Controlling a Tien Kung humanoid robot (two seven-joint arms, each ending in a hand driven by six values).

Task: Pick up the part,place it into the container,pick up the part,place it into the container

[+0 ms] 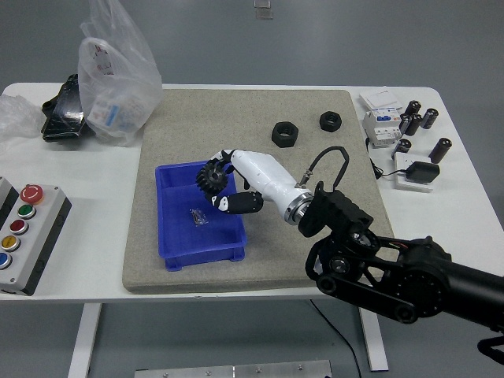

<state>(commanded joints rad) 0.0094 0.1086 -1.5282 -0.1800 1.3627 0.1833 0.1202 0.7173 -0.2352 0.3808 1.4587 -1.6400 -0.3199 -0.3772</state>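
Presently, nearest the camera, the right arm (pixel 394 272) is seen entering from the lower right and reaching left across the mat (pixel 236 268). The right hand (pixel 232 183) is closed around a black gear (pixel 211 176), held above the right part of the blue bin (pixel 177 244); the gear is carried clear of the rim, presumably so it can be dropped inside rather than caught on the wall. A small dark part (pixel 198 215) is noted lying on the bin floor, below and left of the hand. The placing step is judged to be in hand, release not yet made. The left hand is not in view.

At the left table edge a button box (pixel 24 236) is recorded. Farther back on the mat, two black nuts (pixel 285 133) lie well apart from the bin, likely laid out within reach for picking. Beyond the mat on the right, small cylinders (pixel 417 118) and a breaker (pixel 379 122) are seen; at far left a plastic bag (pixel 118 71) stands.
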